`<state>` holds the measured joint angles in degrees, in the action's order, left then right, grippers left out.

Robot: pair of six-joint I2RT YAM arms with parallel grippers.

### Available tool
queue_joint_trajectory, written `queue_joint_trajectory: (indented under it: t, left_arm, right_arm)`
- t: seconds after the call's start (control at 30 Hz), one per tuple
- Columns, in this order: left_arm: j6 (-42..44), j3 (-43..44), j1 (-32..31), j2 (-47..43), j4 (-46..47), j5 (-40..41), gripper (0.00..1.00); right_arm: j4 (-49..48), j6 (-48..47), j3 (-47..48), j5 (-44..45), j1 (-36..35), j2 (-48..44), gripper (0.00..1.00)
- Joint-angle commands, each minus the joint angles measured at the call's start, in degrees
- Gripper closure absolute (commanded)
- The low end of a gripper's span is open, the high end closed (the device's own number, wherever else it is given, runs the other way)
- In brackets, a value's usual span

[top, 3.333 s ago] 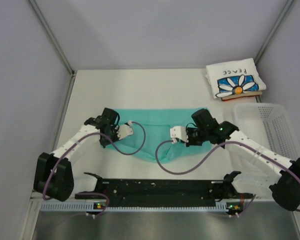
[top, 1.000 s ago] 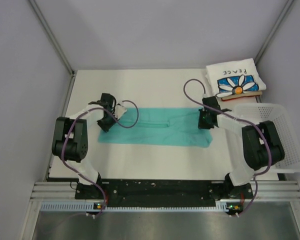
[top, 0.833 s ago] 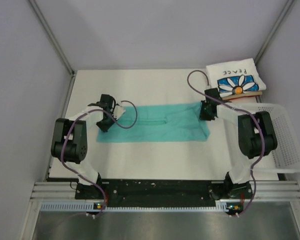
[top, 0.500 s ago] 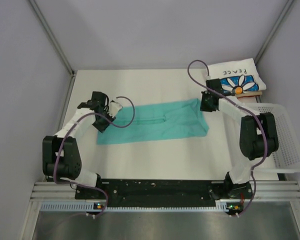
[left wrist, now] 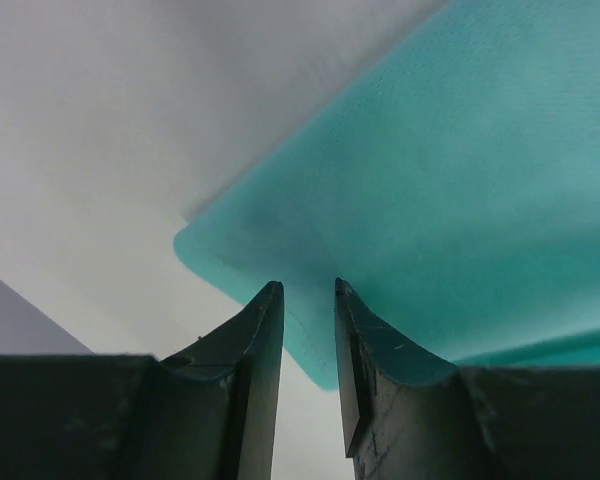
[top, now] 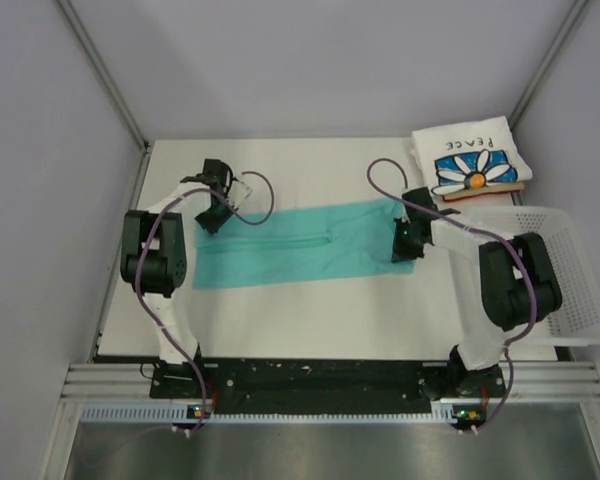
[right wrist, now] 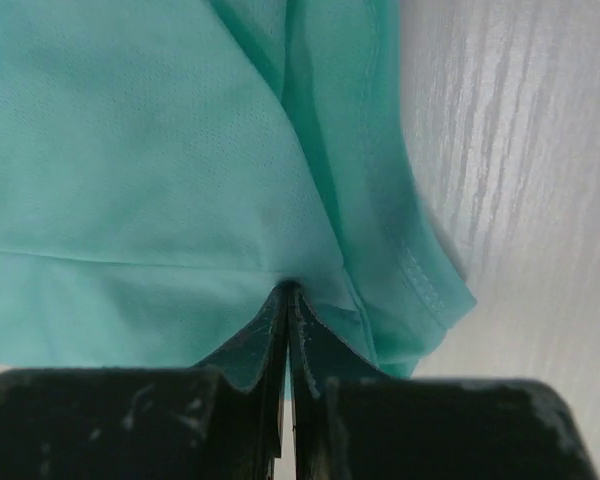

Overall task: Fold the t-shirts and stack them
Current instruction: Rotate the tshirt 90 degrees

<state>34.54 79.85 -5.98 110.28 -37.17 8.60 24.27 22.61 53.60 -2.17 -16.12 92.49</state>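
The teal-green t-shirt [top: 300, 245] lies folded into a long flat strip across the middle of the table. My left gripper [top: 212, 215] is at the strip's far left corner. In the left wrist view its jaws [left wrist: 302, 290] stand a little apart with nothing pinched, and the shirt's corner [left wrist: 460, 180] lies just beyond the tips. My right gripper [top: 404, 242] is at the strip's right end. In the right wrist view it [right wrist: 288, 290] is shut on a fold of the teal cloth [right wrist: 160, 150]. The white daisy "PEACE" t-shirt [top: 470, 160] lies folded at the far right corner.
A white mesh basket [top: 570, 290] stands at the right edge, just near of the daisy shirt. A thin orange-brown edge [top: 485, 194] shows under that shirt. Grey walls close in the left, far and right sides of the white table [top: 310, 330].
The shirt went from a wide spread near the arms to a long strip. In the last half second my left gripper moved to the far left corner and my right gripper came nearer.
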Motion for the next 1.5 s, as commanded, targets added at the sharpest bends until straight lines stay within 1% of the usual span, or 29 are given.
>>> queue_joint_trajectory:
  t: [0.0,0.07,0.13,0.23,0.27,0.33,0.4,0.47,0.53,0.6,0.63,0.67,0.7,0.77,0.8,0.83,0.93,1.0,1.07,1.13,1.2,1.27,1.3,1.33,1.4,1.43,1.47]
  left_arm:
    - [1.66,-1.87,0.53,1.79,3.94,5.55,0.69]
    - [2.54,-7.23,0.53,-0.58,5.43,4.68,0.69]
    - [3.16,-12.51,0.62,-4.00,4.65,3.18,0.69]
    - [3.25,-20.15,-0.78,-9.71,2.20,4.75,0.69]
    - [3.60,-22.96,-1.83,-11.91,0.62,4.24,0.69]
    - [3.51,-26.75,-4.03,-17.44,-4.46,0.39,0.68]
    - [3.60,-28.35,-5.97,-24.55,-11.40,-6.54,0.64]
    - [4.30,-26.52,-6.33,-30.27,-17.29,-14.54,0.62]
    - [4.48,-23.71,-6.24,-34.32,-20.13,-17.12,0.59]
    - [3.87,-21.85,-5.72,-36.36,-18.92,-15.21,0.58]
    - [3.86,-21.50,-5.19,-36.10,-16.64,-13.71,0.58]
    - [3.52,-20.97,-4.40,-35.06,-14.88,-12.22,0.58]
    - [3.25,-20.18,-3.35,-33.57,-13.30,-10.55,0.58]
    - [2.72,-18.95,-2.12,-28.92,-11.18,-9.13,0.59]
    - [2.63,-18.77,-1.50,-26.80,-9.34,-6.26,0.59]
    - [2.37,-19.03,-0.88,-24.52,-6.80,-4.75,0.59]
    - [2.81,-20.70,0.26,-18.72,-0.99,-0.09,0.59]
    - [2.20,-22.36,0.61,-15.55,3.05,5.00,0.59]
    - [1.75,-24.12,0.97,-13.87,4.29,6.43,0.59]
    - [1.84,-26.58,0.88,-14.12,4.47,4.86,0.59]
    - [2.89,-29.04,0.44,-15.70,2.47,0.13,0.59]
    - [5.34,-31.67,-0.87,-19.03,-0.09,-7.24,0.59]
    - [6.66,-33.26,-1.83,-20.70,-1.05,-11.81,0.58]
    - [8.24,-35.01,-3.58,-22.89,-2.11,-14.64,0.58]
    - [9.83,-37.48,-8.94,-27.37,-4.48,-20.87,0.56]
    - [9.84,-38.45,-12.88,-29.57,-5.28,-22.99,0.56]
    - [9.49,-38.98,-16.57,-31.42,-5.89,-25.36,0.55]
  right_arm:
    - [-0.90,1.21,8.24,-3.28,2.76,8.30,1.00]
    - [1.73,-0.54,14.92,-2.05,3.46,12.35,1.00]
    - [3.23,-1.34,22.38,-2.57,4.51,16.91,1.00]
    - [3.85,-2.74,37.31,-5.81,5.84,26.31,1.00]
    - [4.37,-3.53,42.23,-7.13,5.92,31.30,1.00]
    - [6.65,-5.64,54.01,-12.30,5.92,37.48,1.00]
    - [9.56,-5.82,61.32,-13.56,5.66,39.78,1.00]
    - [9.57,-6.35,62.94,-12.51,5.75,37.69,1.00]
    - [9.57,-6.00,61.11,-9.79,5.75,33.92,0.99]
    - [9.30,-4.86,56.81,-7.94,5.66,30.40,0.93]
    - [9.30,-4.16,54.09,-7.58,5.75,29.25,0.88]
    - [9.22,-3.54,51.54,-7.23,5.66,28.11,0.80]
    - [9.21,-2.58,48.82,-7.06,5.66,27.49,0.69]
    - [9.04,-1.35,45.03,-7.05,5.75,27.13,0.62]
    - [8.69,-0.47,43.79,-7.05,5.66,27.31,0.58]
    - [8.16,0.32,42.56,-6.97,5.66,27.66,0.56]
    - [6.40,1.82,42.19,-8.45,5.75,29.93,0.56]
    - [6.31,2.44,44.03,-9.86,5.66,32.92,0.63]
    - [6.23,3.31,46.75,-10.91,5.75,35.91,0.77]
    - [6.23,3.93,50.35,-12.84,5.92,38.98,0.91]
    - [5.88,4.72,55.62,-14.87,5.92,42.49,0.97]
    - [5.18,5.33,63.34,-15.93,6.27,46.18,0.99]
    - [4.13,6.03,66.68,-16.19,6.54,48.29,1.00]
    - [2.46,7.09,70.11,-16.28,6.80,49.88,1.00]
    - [-1.92,7.97,75.39,-18.29,7.15,52.87,1.00]
    - [-3.17,8.06,77.59,-18.91,7.24,53.75,0.92]
    - [-4.48,7.71,78.83,-19.27,7.33,53.85,0.79]
